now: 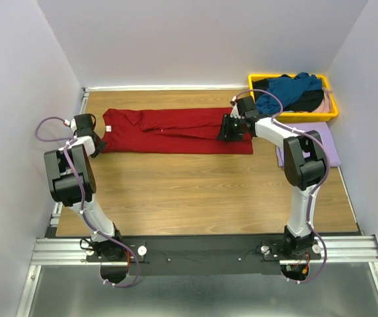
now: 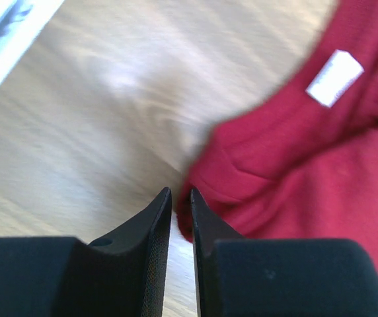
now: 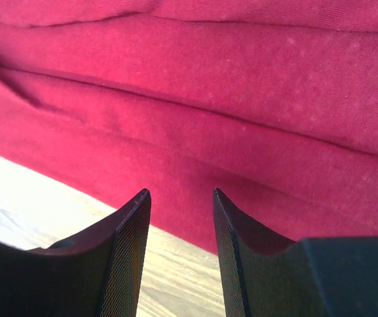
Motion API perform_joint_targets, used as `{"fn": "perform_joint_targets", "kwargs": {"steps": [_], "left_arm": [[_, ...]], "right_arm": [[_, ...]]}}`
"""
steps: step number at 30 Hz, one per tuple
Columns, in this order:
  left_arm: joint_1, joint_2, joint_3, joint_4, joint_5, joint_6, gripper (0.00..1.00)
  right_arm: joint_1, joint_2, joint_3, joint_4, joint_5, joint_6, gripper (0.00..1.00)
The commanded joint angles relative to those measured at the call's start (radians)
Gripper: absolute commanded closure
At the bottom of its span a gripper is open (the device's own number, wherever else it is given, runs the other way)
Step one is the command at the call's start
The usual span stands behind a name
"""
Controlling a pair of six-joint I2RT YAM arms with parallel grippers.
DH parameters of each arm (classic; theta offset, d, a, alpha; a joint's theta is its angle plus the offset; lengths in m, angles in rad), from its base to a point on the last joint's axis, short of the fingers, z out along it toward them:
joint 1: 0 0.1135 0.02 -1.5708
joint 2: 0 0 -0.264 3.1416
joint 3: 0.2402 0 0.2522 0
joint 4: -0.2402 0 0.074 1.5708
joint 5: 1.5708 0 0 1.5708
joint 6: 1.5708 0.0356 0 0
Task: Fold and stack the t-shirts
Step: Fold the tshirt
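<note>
- Two grippers, both at the dark red t-shirt (image 1: 176, 132): my left gripper (image 2: 179, 193) has its fingers nearly pressed together at the shirt's left corner. I cannot tell whether cloth is pinched.
- My right gripper (image 3: 181, 193) stands partly spread at the shirt's right hem.
- The shirt lies flat near the table's (image 1: 209, 191) far edge.

The left arm (image 1: 70, 173) and right arm (image 1: 302, 162) are both showing white links between blocky black joint housings. A purple cable (image 1: 43, 125) is looping along each. Black bases (image 1: 110, 251) are sitting on a silver rail (image 1: 57, 249). The left claw (image 2: 179, 198) and right claw (image 3: 181, 198) are showing matte black fingers (image 3: 126, 251) with finely textured inner faces.
</note>
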Motion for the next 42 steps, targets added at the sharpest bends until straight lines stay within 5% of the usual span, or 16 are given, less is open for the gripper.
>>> {"fn": "perform_joint_targets", "kwargs": {"steps": [1, 8, 21, 25, 30, 35, 42], "left_arm": [[0.045, 0.024, -0.008, 0.023, 0.034, -0.030, 0.75], [0.059, -0.006, -0.036, 0.019, 0.070, -0.026, 0.74], [0.061, -0.166, -0.099, 0.024, 0.068, -0.012, 0.46], [0.059, -0.218, -0.129, 0.035, 0.086, 0.002, 0.33], [0.027, -0.298, -0.162, 0.030, 0.074, 0.022, 0.12], [-0.033, -0.376, -0.198, 0.021, 0.027, 0.043, 0.09], [-0.160, -0.399, -0.223, 0.026, -0.055, 0.071, 0.09]], "right_arm": [[0.006, 0.030, 0.022, 0.019, 0.020, 0.011, 0.51], [0.009, 0.036, 0.051, 0.021, -0.018, 0.002, 0.51], [0.041, 0.073, 0.074, 0.021, -0.049, 0.037, 0.51], [0.083, 0.053, 0.063, 0.018, 0.052, -0.029, 0.49], [0.156, 0.046, 0.088, -0.005, 0.319, -0.186, 0.34], [0.215, 0.067, 0.135, -0.008, 0.540, -0.297, 0.24], [0.242, 0.119, 0.189, -0.008, 0.659, -0.366, 0.23]]}}
